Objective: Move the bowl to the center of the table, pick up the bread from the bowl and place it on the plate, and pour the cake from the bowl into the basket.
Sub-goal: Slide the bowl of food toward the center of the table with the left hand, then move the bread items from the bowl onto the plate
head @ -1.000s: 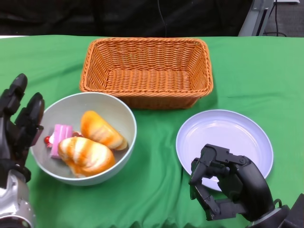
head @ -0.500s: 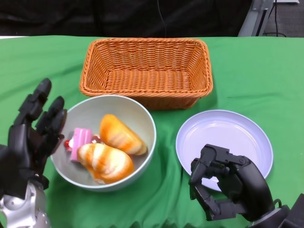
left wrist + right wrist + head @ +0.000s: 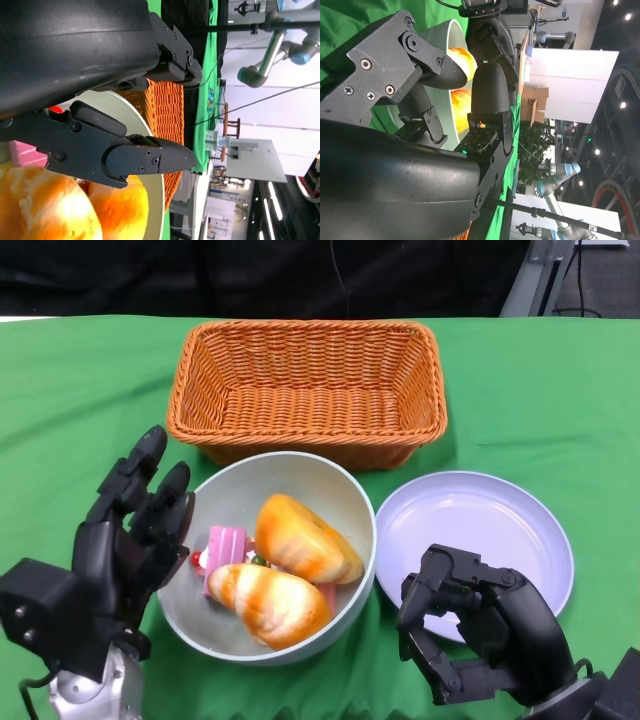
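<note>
The pale grey bowl [image 3: 300, 466] stands in front of the basket, its right rim touching the plate. In it lie two orange glazed breads [image 3: 305, 540] [image 3: 268, 605] and a pink cake [image 3: 222, 545] on the left side. My left hand [image 3: 125, 550] lies with its fingers straight and apart against the bowl's left outer wall. My right hand [image 3: 480, 635] has its fingers curled in, holds nothing, and hovers over the near edge of the lilac plate [image 3: 480, 525]. The left wrist view shows the bread [image 3: 115, 210] and the cake [image 3: 20, 152] close up.
The orange wicker basket [image 3: 308, 390] sits empty behind the bowl, close to its far rim. Green cloth [image 3: 540, 390] covers the table, with folds near the front edge. The right wrist view shows the bowl [image 3: 451, 31] beyond my curled fingers.
The bowl has slid right from the table's left side to beside the plate, with my left hand following against its left wall. The right hand has not moved.
</note>
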Robot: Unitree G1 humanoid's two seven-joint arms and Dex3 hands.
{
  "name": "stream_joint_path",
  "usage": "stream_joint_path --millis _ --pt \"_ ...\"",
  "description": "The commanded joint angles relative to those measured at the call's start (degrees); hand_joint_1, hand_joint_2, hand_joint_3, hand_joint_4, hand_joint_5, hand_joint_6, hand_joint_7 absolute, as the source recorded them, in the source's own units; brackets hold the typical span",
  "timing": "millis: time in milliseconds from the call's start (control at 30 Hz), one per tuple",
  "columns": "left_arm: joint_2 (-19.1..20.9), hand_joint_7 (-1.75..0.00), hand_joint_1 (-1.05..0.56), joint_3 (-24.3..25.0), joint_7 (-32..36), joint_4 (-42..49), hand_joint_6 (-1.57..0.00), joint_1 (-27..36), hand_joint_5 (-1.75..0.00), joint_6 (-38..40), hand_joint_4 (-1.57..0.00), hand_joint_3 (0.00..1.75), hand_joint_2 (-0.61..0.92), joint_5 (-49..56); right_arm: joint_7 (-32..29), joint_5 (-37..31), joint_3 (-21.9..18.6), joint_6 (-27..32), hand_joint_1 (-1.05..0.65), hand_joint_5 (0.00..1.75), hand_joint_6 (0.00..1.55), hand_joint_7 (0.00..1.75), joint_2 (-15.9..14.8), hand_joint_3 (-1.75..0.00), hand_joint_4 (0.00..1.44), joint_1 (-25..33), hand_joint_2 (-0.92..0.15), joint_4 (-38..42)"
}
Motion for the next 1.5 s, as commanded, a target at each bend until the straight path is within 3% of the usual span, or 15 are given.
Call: stream_joint_path --millis 33,500,733,900,1167,1400,1433,1500 --pt "-0.36 0.00 -0.60 -0.71 1.00 0.69 -0.30 0.59 0.00 -0.52 -0.33 0.46 0.92 1.16 -0.07 0.33 -0.40 -0.57 -0.07 1.71 0.72 1.40 -0.30 -1.24 0.80 0.05 -0.41 0.03" --pt "0.10 -0.03 -0.64 0.87 0.37 2.07 -0.39 -0.99 -0.04 -5.20 -0.41 0.38 0.92 -1.14 0.03 0.31 -0.79 -1.79 -0.08 1.71 0.72 1.40 -0.18 -1.22 0.80 -0.76 -0.41 1.78" --pt "-1.25 -0.06 -0.58 5.21 0.61 3.26 -0.57 -3.73 -0.08 -15.85 -0.56 0.28 0.92 -5.21 -0.05 0.28 -0.94 -2.34 -0.08 1.71 0.71 1.40 -0.16 -1.20 0.80 -0.87 -0.42 2.20" --pt "1.19 -0.04 -0.66 5.84 -1.65 3.41 -0.61 -5.07 -0.08 -18.32 -0.63 0.26 0.92 -5.62 -0.12 0.27 -1.02 -2.48 -0.08 1.70 0.72 1.39 -0.23 -1.20 0.80 -1.00 -0.42 2.41" --pt "3.51 -0.03 -0.62 6.79 -4.42 3.73 -0.66 -6.17 -0.07 -17.56 -0.68 0.25 0.92 -7.64 0.22 0.89 -1.30 -3.27 -0.09 1.71 0.71 1.39 0.08 -1.20 0.80 -1.24 -0.41 3.32" --pt "3.41 -0.05 -0.40 8.33 -2.59 6.93 -0.81 -7.74 -0.11 -20.46 -0.85 0.12 0.92 -6.87 0.85 2.17 -1.37 -2.51 -0.08 1.70 0.71 1.38 0.07 -1.21 0.80 -1.13 -0.41 3.05" --pt "3.66 -0.09 -0.25 8.36 -1.23 8.20 -0.91 -8.07 -0.16 -21.60 -0.97 0.19 0.92 -5.44 0.91 2.29 -1.47 -2.57 -0.08 1.70 0.70 1.38 0.03 -1.21 0.79 -1.14 -0.41 3.05" --pt "4.58 -0.13 -0.17 8.10 0.82 11.35 -1.04 -8.98 -0.22 -22.92 -1.08 0.24 0.92 -2.79 0.47 2.07 -1.83 -2.59 -0.08 1.69 0.70 1.38 -0.08 -1.21 0.79 -1.10 -0.41 2.77"
